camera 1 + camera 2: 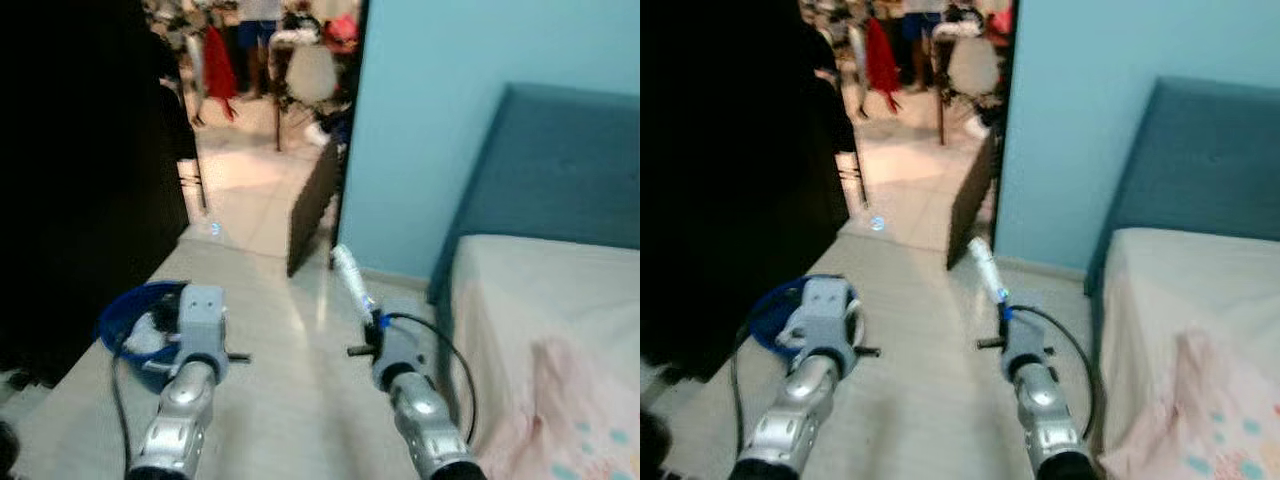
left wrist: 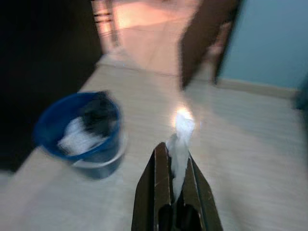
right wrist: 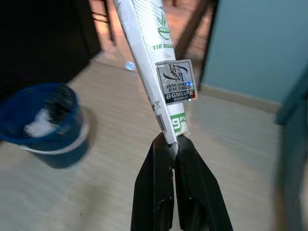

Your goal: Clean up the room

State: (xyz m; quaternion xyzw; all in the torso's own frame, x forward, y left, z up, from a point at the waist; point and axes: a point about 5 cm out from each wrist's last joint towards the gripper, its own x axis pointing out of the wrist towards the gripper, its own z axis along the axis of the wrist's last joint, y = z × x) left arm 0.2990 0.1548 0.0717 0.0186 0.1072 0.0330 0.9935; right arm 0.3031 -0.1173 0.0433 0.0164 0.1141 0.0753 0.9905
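Note:
My left gripper is shut on a crumpled white scrap of paper, held above the pale floor. To its left, by the dark cupboard, stands a blue bin with white rubbish and something black inside. My right gripper is shut on the end of a long white packet with green print and a price sticker. The packet points forward toward the doorway. Both arms reach out side by side over the floor, with the bin just left of my left wrist.
A dark cupboard fills the left side. Ahead, a dark door stands open onto a cluttered tiled room. A light blue wall and a bed with a teal headboard close off the right.

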